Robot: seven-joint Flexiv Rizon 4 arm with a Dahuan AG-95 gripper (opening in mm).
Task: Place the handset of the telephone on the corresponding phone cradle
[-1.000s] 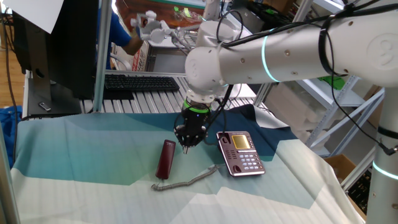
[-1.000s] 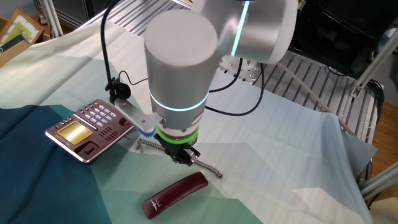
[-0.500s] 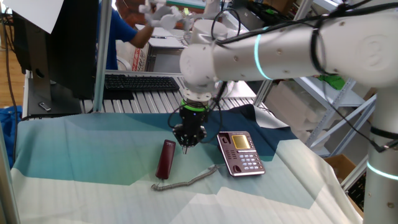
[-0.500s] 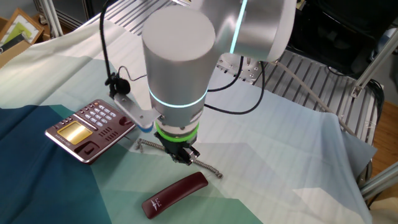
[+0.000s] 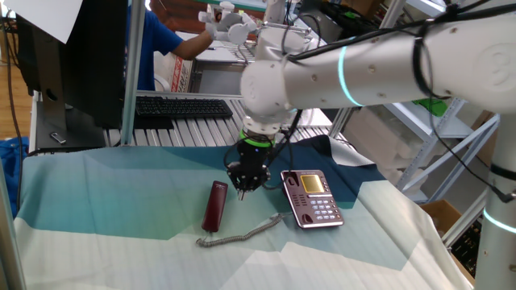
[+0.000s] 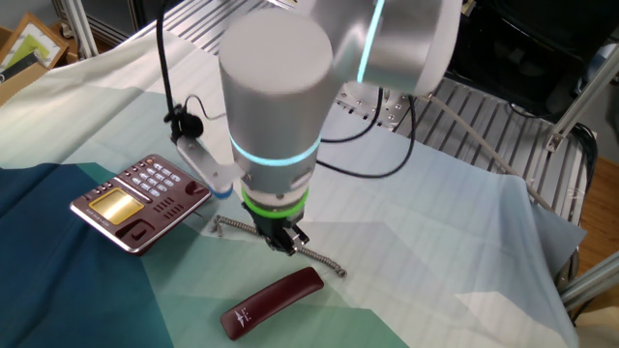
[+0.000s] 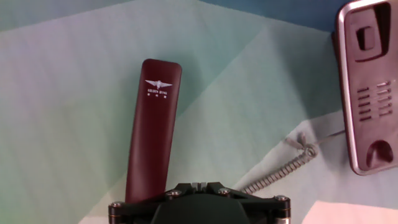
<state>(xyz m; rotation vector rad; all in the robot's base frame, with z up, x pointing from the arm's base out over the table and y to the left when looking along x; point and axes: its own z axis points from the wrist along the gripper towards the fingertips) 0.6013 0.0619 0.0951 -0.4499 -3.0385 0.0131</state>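
Observation:
The dark red handset (image 5: 214, 205) lies flat on the teal-and-white cloth, left of the maroon telephone (image 5: 311, 198). Its grey coiled cord (image 5: 242, 234) runs across the cloth to the base. My gripper (image 5: 242, 187) hangs point-down just above the cloth, between handset and telephone, with the fingers closed together and nothing in them. In the other fixed view the gripper (image 6: 287, 246) is over the cord (image 6: 324, 261), with the handset (image 6: 273, 302) in front and the telephone (image 6: 135, 200) to the left. In the hand view the handset (image 7: 152, 134) lies left of the gripper (image 7: 193, 184), the telephone (image 7: 367, 87) at the right edge.
A black keyboard (image 5: 181, 106) and a dark monitor (image 5: 72, 64) stand behind the cloth on a metal roller rack (image 6: 464, 106). A person in blue (image 5: 161, 40) moves behind the table. A cardboard box (image 5: 443, 217) sits low right.
The gripper stays almost in place above the cloth, still closed and empty. The arm's upper links have shifted slightly. The handset and telephone have not moved.

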